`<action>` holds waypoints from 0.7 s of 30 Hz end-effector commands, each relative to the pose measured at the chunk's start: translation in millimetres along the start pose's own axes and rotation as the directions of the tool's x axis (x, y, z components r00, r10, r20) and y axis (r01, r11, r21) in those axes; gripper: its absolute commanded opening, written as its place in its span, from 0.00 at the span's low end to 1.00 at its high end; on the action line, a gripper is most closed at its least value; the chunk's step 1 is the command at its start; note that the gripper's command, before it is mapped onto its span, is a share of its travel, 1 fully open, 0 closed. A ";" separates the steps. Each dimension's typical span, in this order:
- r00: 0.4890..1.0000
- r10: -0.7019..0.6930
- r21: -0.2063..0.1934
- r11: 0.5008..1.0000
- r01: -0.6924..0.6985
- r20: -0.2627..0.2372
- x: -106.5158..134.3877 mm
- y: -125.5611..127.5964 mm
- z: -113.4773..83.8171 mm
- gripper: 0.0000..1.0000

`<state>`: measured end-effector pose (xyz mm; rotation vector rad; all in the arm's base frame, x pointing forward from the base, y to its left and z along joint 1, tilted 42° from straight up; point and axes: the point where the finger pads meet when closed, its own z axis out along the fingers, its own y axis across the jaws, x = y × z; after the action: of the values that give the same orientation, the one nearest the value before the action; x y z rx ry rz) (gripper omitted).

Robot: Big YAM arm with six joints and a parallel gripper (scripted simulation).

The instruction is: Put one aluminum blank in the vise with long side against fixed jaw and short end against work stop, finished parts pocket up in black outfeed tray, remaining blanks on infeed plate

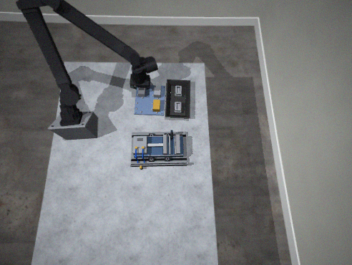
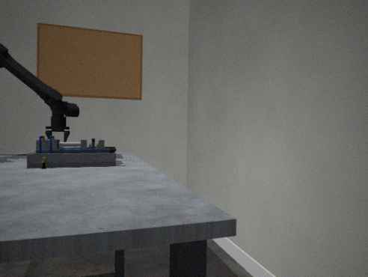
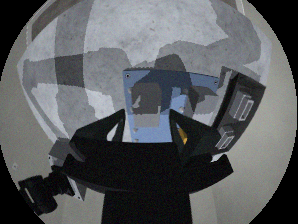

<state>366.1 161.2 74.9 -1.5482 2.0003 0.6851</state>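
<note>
Inspecting the lifting relation first: in the wrist view, seeing a gray blank (image 1: pixel 142 92) (image 3: pixel 146 100) lying on the infeed plate (image 1: pixel 143 108) (image 3: pixel 151 135), below the jaws and offset toward 12 o'clock, sideways between the fingertips. Noting jaws standing moderately wide, holding nothing. Judging the blank's long axis, foreshortened here, to be running roughly 12 to 6 o'clock, with closing going across it, 9 to 3. Probably preparing to descend and grip; needing both fingertips clear of the pins beside the blank.

Working with one arm (image 1: pixel 96 32) (image 2: pixel 28 78), so comparing no nearer one. In the top view, finding the vise (image 1: pixel 139 140) (image 2: pixel 71 160) lying toward 5 to 6 o'clock from the jaws, with no blank showing on its bars. Finding a second gray block (image 1: pixel 157 93) toward 3 to 4 o'clock and a brass blank (image 1: pixel 156 105) (image 3: pixel 183 136) toward 4, both on the plate. Seeing two finished parts (image 1: pixel 178 90) (image 3: pixel 244 109) sitting pocket up in the outfeed tray (image 1: pixel 177 115) (image 3: pixel 229 92), just beside the plate.

Reading no brands or labels; finding no legible writing on vise, tray or wall board (image 2: pixel 90 61).
</note>
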 end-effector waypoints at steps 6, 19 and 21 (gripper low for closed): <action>1.000 -0.003 0.008 1.000 0.003 0.001 4.3 -6.1 2.2 0.64; 1.000 -0.005 0.020 1.000 0.005 0.005 3.1 -11.4 -1.5 0.64; 1.000 -0.005 0.020 1.000 0.005 0.005 3.1 -11.4 -1.5 0.64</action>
<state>363.3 160.8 72.6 -1.5504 2.0034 0.6892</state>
